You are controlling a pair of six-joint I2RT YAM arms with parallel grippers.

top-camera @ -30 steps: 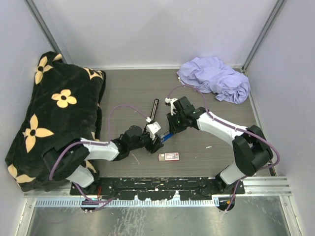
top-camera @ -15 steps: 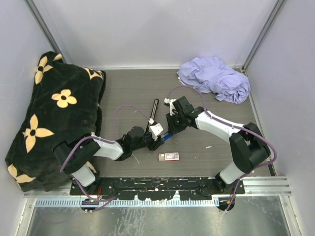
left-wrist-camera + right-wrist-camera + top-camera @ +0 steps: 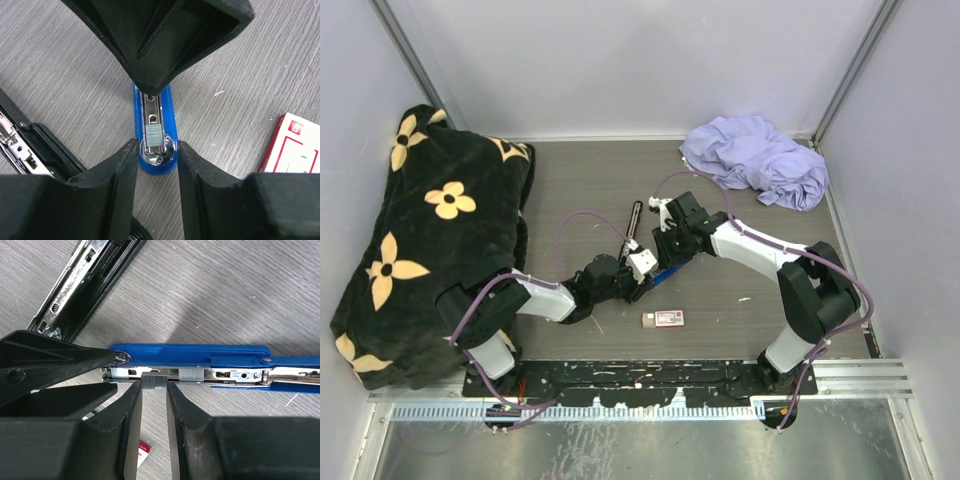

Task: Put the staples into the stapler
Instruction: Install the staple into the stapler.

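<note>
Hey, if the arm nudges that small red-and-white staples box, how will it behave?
The staples box lies flat, so it should slide, not roll or tip. It looks like thin card: probably light, and crushable in a hard pinch.

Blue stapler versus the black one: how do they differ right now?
The blue stapler sits between the left gripper's closing fingers, the black stapler lies aside, untouched. The blue stapler's rail carries a staple strip, pinched by the right gripper; none shows on the black stapler's rail. Both lie opened, metal rails exposed.
</note>
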